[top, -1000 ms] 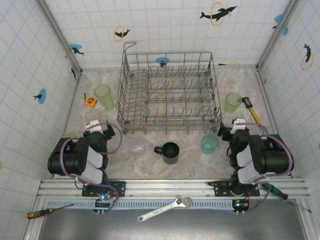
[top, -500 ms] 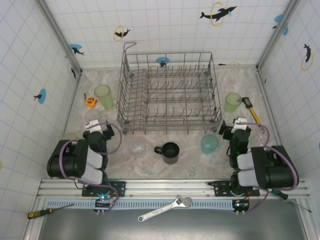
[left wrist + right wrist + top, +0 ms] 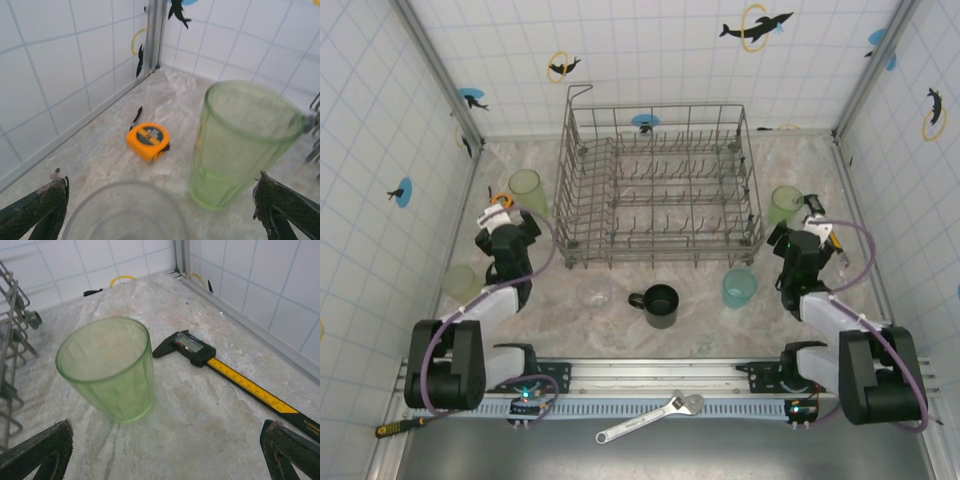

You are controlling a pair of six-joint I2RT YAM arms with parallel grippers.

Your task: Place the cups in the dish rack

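Picking stage, no cups loaded yet. Left end effector (image 3: 159, 200) released, empty; clear cup (image 3: 125, 212) between its fingers, light-green tumbler (image 3: 240, 145) beyond, near orange tape measure (image 3: 147, 141). Right end effector (image 3: 165, 440) released, empty, facing second green tumbler (image 3: 107, 367) beside caliper (image 3: 235, 375). Wire dish rack (image 3: 660, 245) farther back, empty. Next, likely: advance, straddle a cup, clench.

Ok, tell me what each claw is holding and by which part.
Nothing is held. The left claw is open facing the left green tumbler, the right claw open facing the right green tumbler, both untouched.
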